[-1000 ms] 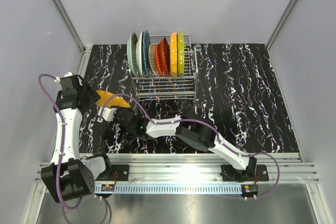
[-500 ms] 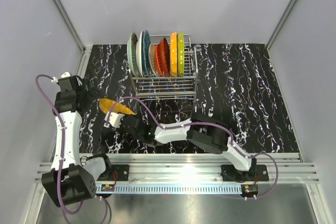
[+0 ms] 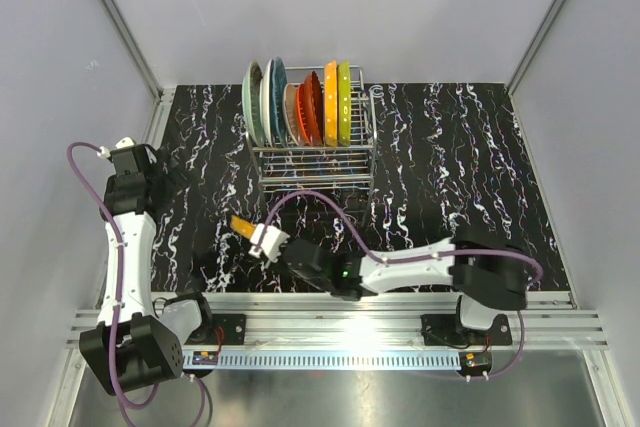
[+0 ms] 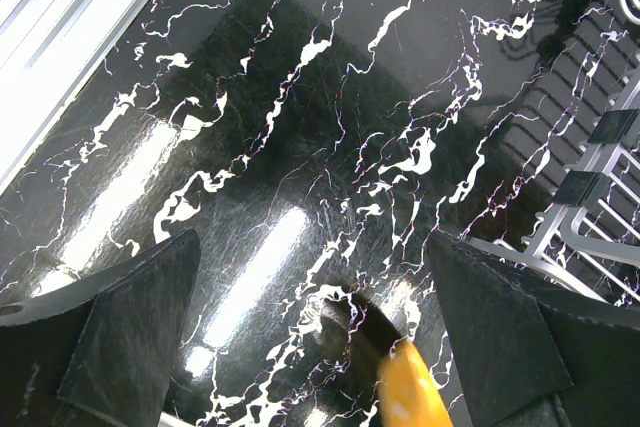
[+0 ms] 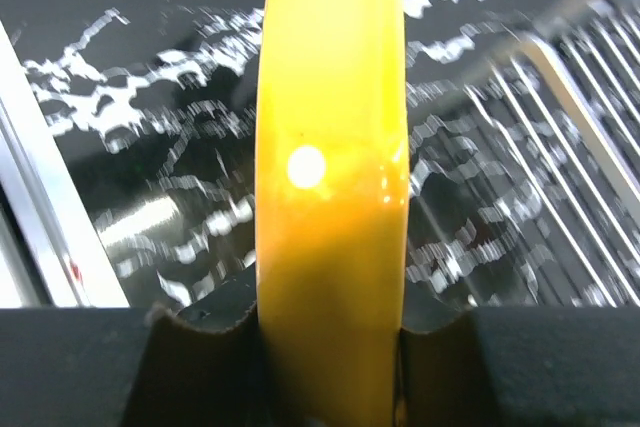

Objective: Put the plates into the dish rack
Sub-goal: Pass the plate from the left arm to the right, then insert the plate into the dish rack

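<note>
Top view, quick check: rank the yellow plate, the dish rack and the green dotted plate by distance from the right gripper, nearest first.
1. yellow plate: clamped edge-on in the right gripper itself, just to its left.
2. dish rack: its empty front rail lies beyond the gripper, slightly to the right.
3. green dotted plate: standing at the rack's right end, toward the back.
</note>
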`<state>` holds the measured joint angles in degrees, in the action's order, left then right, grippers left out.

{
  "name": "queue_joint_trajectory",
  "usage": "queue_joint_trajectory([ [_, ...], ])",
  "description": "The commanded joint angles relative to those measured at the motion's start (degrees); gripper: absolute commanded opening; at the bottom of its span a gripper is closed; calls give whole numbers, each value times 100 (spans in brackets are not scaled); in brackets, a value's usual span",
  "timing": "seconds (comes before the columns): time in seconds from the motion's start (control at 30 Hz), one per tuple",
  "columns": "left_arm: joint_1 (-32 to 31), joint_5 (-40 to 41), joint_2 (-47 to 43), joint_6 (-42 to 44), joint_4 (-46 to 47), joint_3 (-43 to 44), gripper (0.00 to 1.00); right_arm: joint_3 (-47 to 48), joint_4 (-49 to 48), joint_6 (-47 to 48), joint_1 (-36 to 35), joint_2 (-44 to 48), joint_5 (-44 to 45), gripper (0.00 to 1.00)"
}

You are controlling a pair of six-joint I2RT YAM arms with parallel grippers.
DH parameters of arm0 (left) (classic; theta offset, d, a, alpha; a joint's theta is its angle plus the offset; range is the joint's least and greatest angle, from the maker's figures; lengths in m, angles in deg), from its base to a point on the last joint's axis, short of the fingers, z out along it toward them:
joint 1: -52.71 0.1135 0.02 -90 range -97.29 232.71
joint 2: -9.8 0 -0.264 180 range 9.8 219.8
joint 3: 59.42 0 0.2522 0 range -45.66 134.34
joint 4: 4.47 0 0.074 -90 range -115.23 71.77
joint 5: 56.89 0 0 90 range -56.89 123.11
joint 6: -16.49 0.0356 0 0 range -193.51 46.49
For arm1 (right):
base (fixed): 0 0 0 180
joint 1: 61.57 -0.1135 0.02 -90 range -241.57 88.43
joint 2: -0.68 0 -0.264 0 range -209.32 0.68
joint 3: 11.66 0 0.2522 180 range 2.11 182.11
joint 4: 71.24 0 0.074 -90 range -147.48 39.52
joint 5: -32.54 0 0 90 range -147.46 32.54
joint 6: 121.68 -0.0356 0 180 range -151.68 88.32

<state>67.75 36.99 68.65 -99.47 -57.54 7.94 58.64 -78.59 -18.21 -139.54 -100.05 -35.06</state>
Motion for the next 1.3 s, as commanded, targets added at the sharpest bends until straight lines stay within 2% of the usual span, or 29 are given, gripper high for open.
queue_joint_trajectory([
  [0.0, -2, -1, -137, 47, 204, 27, 99, -370, -764, -547, -25, 1150, 616, 0],
  [0.2, -2, -106, -172, 73, 222, 19, 99, -793, -335, -714, -7, 2301, 1135, 0],
  [0.23, -2, -176, -189, 99, 257, 18, 88, -802, -237, -776, -16, 2425, 1171, 0],
  [0.3, 7, -230, -233, 108, 301, -25, 86, -933, -44, -968, -7, 2854, 1241, 0],
  [0.5, -2, -247, -137, 91, 248, 27, 96, -1022, 1000, -1312, -16, 4084, 1355, 0],
  [0.7, -2, -326, -189, 117, 248, 27, 99, -776, 1679, -1612, -16, 5342, 1970, 0],
  [0.8, -2, -344, -225, 135, 257, 27, 99, -530, 1750, -1375, -16, 5590, 2347, 0],
  [0.93, -2, -344, -251, 152, 266, 27, 99, -205, 1496, -593, -7, 5564, 2997, 0],
  [0.97, -2, -335, -251, 143, 257, 36, 99, -134, 1147, -296, 10, 5538, 3364, 0],
  [1.07, -2, -309, -251, 170, 249, 45, 99, -143, 644, -30, 351, 5520, 3491, 0],
  [1.13, -2, -291, -260, 178, 248, 36, 99, 14, 712, -265, 694, 5450, 3404, 0],
  [1.27, -2, -291, -260, 179, 240, 45, 99, 533, 1756, -1310, 1959, 5178, 2413, 0],
])
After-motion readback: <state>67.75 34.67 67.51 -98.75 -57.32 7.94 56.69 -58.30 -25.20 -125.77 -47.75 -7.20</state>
